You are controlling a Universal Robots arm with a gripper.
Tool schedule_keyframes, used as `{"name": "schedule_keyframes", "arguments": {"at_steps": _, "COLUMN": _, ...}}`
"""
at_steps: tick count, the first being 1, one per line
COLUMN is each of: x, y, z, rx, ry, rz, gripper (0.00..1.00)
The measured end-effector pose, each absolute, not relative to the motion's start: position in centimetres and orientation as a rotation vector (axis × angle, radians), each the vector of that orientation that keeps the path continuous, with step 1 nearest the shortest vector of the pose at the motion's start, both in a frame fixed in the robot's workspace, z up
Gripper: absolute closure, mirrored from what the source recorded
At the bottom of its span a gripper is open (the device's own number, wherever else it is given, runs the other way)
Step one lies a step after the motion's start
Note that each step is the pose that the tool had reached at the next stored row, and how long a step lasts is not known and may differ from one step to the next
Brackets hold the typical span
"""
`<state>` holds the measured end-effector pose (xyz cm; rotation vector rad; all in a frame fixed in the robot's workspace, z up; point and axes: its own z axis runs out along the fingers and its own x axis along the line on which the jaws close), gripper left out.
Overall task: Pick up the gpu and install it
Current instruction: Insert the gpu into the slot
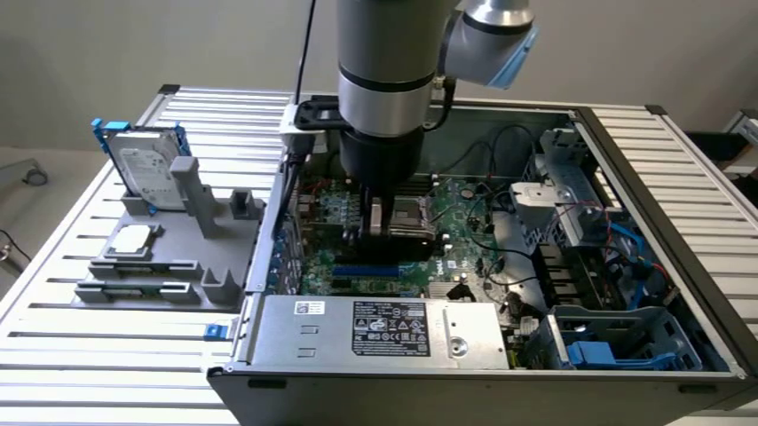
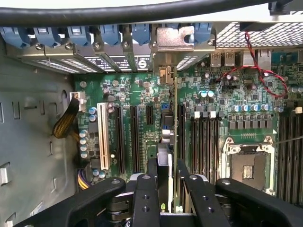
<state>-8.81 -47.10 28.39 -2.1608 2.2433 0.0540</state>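
**A:** Entry, largest first. We log the arm (image 1: 385,53) reaching straight down into the open computer case (image 1: 663,169), above the motherboard (image 2: 137,94).

**B:** And the gripper (image 2: 166,164)?

**A:** Partly closed, with its jaws clamped on the gpu (image 2: 170,142). The card fills the gap between them, so we record it as held.

**B:** Which way does the card lie from the gripper?

**A:** It sits directly between the fingers and runs away from the wrist toward the rear wall of the case. It stands on edge, so from the wrist we see it as little more than a thin line. Its long axis is parallel to the black expansion slots (image 2: 134,137). It lies just beside them, on the side nearer the CPU socket (image 2: 248,170).

**B:** Smallest item?

**A:** The silver end bracket (image 2: 173,39) is at the card's far end. It meets the rear slot openings, in line with the blue latches (image 2: 111,33). In our judgement, the relation that matters is the card's lower edge against its slot. We cannot tell whether that edge is seated, because the fingers hide it.
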Motion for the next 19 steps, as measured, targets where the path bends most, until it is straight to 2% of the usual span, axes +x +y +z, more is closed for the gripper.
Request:
{"name": "schedule_keyframes", "arguments": {"at_steps": 6, "x": -8.9, "y": -47.2, "z": 27.7, "rx": -2.161, "ry": 2.245, "rz": 0.057, "gripper": 0.74}}
{"name": "schedule_keyframes", "arguments": {"at_steps": 11, "x": -8.9, "y": -47.4, "z": 27.5, "rx": -2.168, "ry": 2.254, "rz": 0.083, "gripper": 0.74}}
{"name": "schedule_keyframes", "arguments": {"at_steps": 19, "x": -8.8, "y": -47.5, "z": 27.1, "rx": -2.164, "ry": 2.250, "rz": 0.095, "gripper": 0.74}}
